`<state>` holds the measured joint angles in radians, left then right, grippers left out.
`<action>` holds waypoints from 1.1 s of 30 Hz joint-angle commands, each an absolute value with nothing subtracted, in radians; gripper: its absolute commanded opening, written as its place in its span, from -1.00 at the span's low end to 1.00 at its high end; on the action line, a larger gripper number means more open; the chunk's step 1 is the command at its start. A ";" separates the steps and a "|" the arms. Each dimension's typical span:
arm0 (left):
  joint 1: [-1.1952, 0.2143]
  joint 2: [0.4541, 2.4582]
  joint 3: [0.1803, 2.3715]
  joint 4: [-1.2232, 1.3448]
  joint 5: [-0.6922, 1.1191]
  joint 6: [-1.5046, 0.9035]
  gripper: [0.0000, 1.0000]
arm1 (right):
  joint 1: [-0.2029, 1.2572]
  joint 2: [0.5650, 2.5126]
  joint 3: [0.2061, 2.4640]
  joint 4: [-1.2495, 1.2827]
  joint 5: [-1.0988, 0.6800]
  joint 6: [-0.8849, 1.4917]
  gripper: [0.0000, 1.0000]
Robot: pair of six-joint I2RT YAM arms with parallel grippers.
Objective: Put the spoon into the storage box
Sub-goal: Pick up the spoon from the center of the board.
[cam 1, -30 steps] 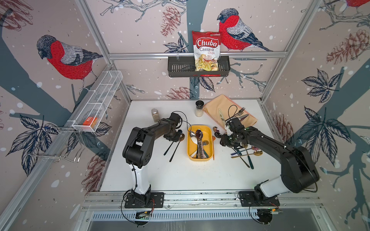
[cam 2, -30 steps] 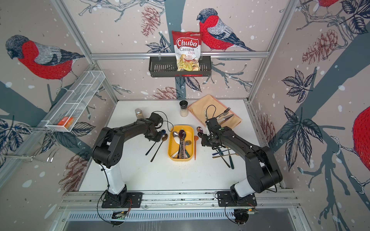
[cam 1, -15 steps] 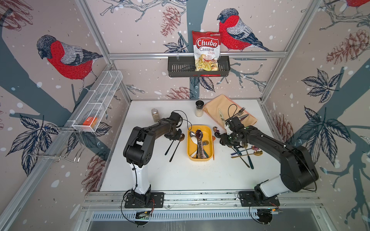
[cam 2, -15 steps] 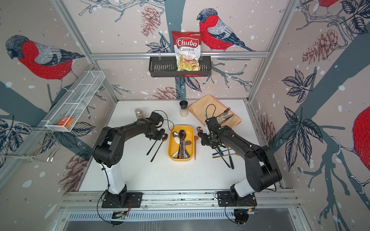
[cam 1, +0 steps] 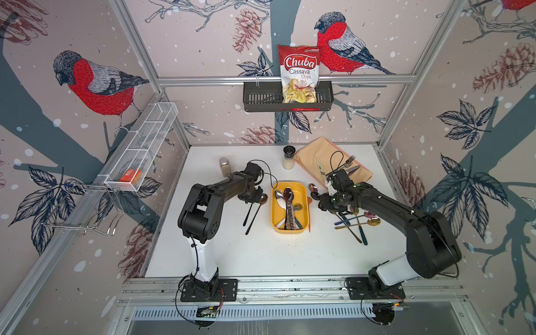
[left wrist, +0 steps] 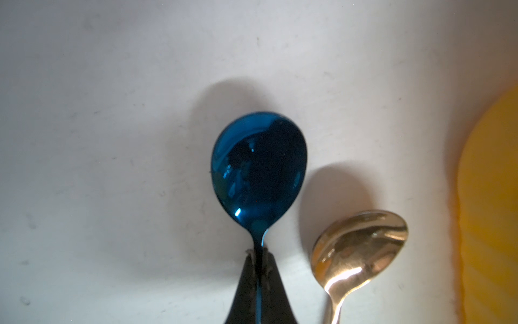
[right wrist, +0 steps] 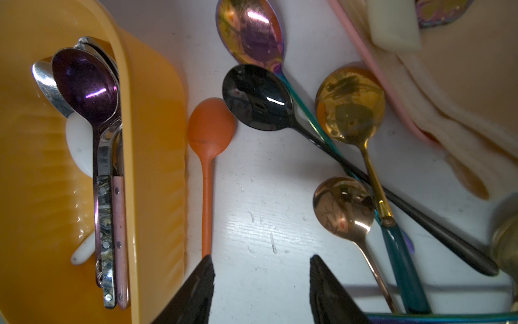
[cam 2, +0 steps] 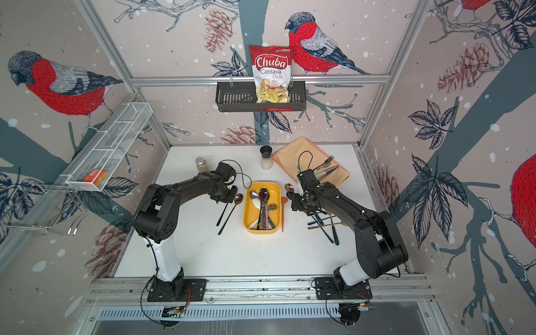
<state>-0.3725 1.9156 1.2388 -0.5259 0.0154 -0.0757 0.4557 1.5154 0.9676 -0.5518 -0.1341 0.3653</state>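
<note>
Left gripper (left wrist: 259, 259): jaws stood apart a second earlier and are now pinched shut on the thin neck of the blue spoon (left wrist: 258, 168), just below the bowl; the arm has otherwise barely shifted.

Blue spoon: appears to rest on the white table (left wrist: 112, 112), beside a gold spoon (left wrist: 361, 252) and near the yellow storage box (left wrist: 493, 196) (not yet in it).

Handling note: lift straight up before crossing the box rim, so the gold spoon is not dragged. The slim neck may pivot, so carry it slowly and level.

Right gripper (right wrist: 260, 261): fingers parted, holding nothing, near the orange spoon (right wrist: 210, 126).
</note>
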 commanded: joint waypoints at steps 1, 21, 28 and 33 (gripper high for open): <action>-0.370 1.894 1.244 -0.575 0.008 -0.089 -1.00 | 0.454 1.509 0.968 -0.552 -0.130 0.362 0.12; -0.374 1.679 1.295 -0.601 0.195 -0.272 -1.00 | 0.457 1.512 0.967 -0.544 -0.135 0.367 0.12; -0.421 1.622 1.289 -0.559 0.287 -0.421 -1.00 | 0.460 1.509 0.965 -0.539 -0.135 0.368 0.12; -0.467 1.604 1.272 -0.492 0.323 -0.523 -1.00 | 0.460 1.503 0.960 -0.538 -0.132 0.369 0.12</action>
